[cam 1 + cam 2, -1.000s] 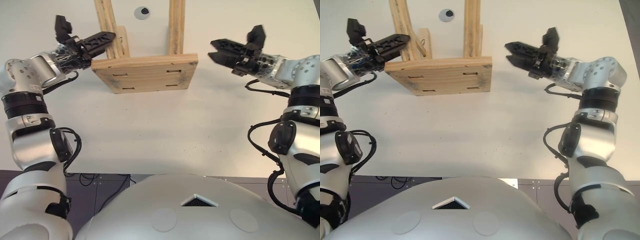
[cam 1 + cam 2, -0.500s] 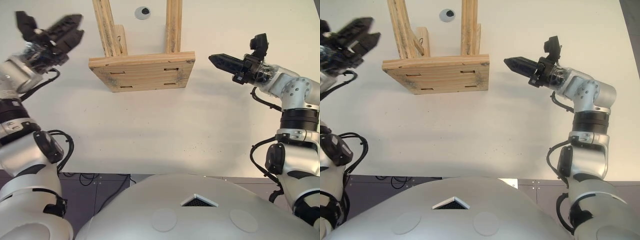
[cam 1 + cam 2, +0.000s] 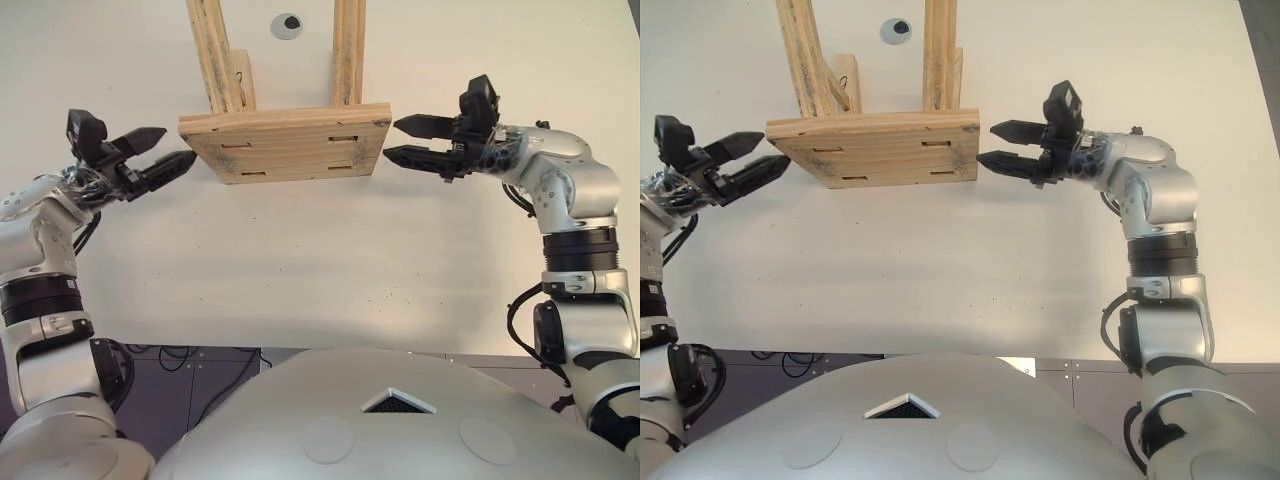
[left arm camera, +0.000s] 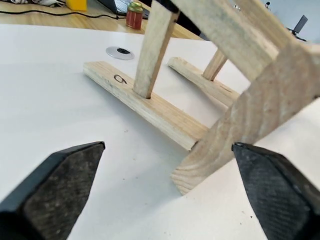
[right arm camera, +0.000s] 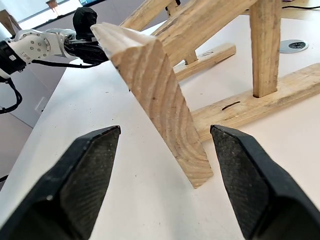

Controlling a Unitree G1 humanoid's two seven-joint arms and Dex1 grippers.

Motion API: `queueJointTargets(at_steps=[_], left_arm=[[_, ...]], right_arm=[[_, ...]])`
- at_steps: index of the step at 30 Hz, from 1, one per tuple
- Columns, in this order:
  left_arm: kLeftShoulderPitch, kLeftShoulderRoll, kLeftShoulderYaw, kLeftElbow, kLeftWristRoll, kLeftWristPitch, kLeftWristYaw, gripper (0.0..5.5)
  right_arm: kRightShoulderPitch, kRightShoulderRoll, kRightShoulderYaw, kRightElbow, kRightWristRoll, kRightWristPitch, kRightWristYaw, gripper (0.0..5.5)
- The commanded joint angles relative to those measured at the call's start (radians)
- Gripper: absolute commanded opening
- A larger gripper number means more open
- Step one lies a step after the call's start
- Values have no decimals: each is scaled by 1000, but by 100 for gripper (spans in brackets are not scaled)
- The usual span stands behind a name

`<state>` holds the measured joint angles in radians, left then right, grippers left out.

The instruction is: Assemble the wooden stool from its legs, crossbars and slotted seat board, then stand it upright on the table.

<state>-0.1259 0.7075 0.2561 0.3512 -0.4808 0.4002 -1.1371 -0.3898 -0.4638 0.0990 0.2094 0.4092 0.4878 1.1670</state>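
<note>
The stool [image 3: 285,122] lies on its side near the far edge of the worktop [image 3: 300,270], seat board [image 3: 875,150] facing the near edge, legs [image 3: 212,50] pointing away. The board runs left to right between the two pincers (both have their fingers apart). The right pincer [image 3: 392,139] is just beside the board's right end. The left pincer [image 3: 178,145] is a little farther from its left end.

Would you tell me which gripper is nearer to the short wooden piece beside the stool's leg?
Left. The left gripper is at the seat board corner nearest the short wooden piece; the right gripper is across the board, at its opposite edge.
</note>
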Motion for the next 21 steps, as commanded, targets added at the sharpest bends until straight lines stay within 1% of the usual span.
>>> queueJointTargets(at_steps=[1, 4, 5, 6, 7, 11, 16, 21], left_arm=[[23, -24, -14, -13, 4, -3, 11, 467], [40, -44, -36, -53, -24, 32, -12, 467], [44, -50, -42, -62, -28, 39, -15, 467], [48, -52, -47, -67, -27, 43, -17, 449], [50, -53, -52, -70, -23, 42, -16, 449], [25, -47, -57, -37, 11, -8, 3, 449], [-14, -31, -83, -17, 47, -72, -26, 449], [-83, -11, -106, 26, 61, -105, -85, 449]], right_arm=[[-54, 50, 48, 37, -46, -50, -17, 334], [-89, 86, 48, 119, -82, -82, -85, 334], [-91, 90, 50, 128, -88, -86, -90, 334], [-89, 91, 55, 126, -89, -86, -85, 334], [-83, 86, 63, 112, -83, -79, -68, 334], [-47, 60, 106, 64, -84, -55, 8, 269], [-34, 67, 115, 55, -89, -49, 14, 184], [-18, 39, 119, 41, -80, -47, 56, 176]])
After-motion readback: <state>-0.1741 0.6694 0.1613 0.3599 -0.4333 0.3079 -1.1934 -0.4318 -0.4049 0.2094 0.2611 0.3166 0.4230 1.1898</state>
